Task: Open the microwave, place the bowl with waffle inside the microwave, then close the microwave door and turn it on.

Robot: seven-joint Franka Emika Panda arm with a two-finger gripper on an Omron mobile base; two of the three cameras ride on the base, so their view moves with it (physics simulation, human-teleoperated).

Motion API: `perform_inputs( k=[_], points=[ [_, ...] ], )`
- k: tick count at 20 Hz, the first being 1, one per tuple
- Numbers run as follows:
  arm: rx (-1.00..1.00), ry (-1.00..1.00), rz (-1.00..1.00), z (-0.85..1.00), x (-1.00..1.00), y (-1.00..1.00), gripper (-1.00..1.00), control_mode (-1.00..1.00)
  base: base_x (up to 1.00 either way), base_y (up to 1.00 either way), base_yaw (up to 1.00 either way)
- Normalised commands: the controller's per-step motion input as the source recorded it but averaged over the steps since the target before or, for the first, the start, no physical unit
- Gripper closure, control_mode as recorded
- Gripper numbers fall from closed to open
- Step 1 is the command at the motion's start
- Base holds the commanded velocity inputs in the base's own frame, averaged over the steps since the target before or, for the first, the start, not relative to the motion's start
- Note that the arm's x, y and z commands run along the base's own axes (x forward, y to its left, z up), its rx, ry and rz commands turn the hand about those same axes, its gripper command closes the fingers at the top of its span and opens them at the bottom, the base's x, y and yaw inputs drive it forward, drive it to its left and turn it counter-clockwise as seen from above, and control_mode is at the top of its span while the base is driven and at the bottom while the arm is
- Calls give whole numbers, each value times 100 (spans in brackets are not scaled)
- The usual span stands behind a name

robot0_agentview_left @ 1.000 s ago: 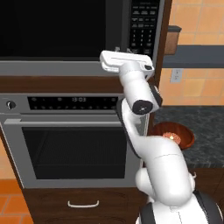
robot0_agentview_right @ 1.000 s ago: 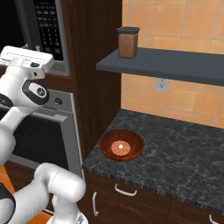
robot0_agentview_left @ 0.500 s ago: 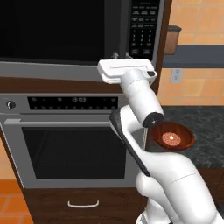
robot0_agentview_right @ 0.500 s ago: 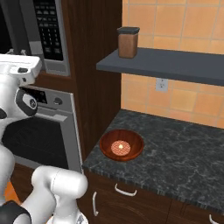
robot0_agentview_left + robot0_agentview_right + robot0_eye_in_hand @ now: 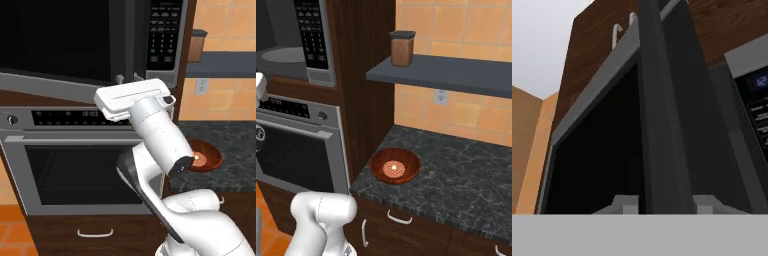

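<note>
The microwave [image 5: 165,45] stands with its microwave door [image 5: 55,45] swung partly out to the left, the grey lower edge slanting. My gripper [image 5: 128,77] is shut on the door's handle, which rises as a dark bar between my fingertips [image 5: 624,204] in the hand view [image 5: 664,150]. From the right, the grey turntable [image 5: 283,55] shows inside, beside the keypad [image 5: 311,35]. The reddish-brown bowl [image 5: 394,166] with the waffle [image 5: 393,169] sits on the dark counter, right of the arm [image 5: 206,157].
A steel oven [image 5: 75,170] with a bar handle sits under the microwave. A dark shelf [image 5: 446,75] carries a brown jar [image 5: 402,48] above the stone counter [image 5: 466,175]. Wooden cabinet drawers run below it.
My hand has moved left and toward the base, pulling the microwave door further open. The bowl has stayed put.
</note>
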Motion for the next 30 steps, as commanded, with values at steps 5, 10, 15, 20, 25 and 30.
perform_inputs(
  k=[5, 10, 15, 20, 25, 30],
  points=[
    [-3, 7, 9, -17, -63, 74, -100, -100, 0, 0, 0],
    [13, -2, 0, -1, -84, -30, -100, -100, 0, 0, 0],
    [36, 0, 0, 33, -90, -79, -100, -100, 0, 0, 0],
    [39, 14, 20, 12, 1, -94, -100, -100, 0, 0, 0],
    [38, 20, 37, -27, 67, -61, -100, -100, 0, 0, 0],
    [21, 21, 32, -45, 36, -4, -100, -100, 0, 0, 0]
  ],
)
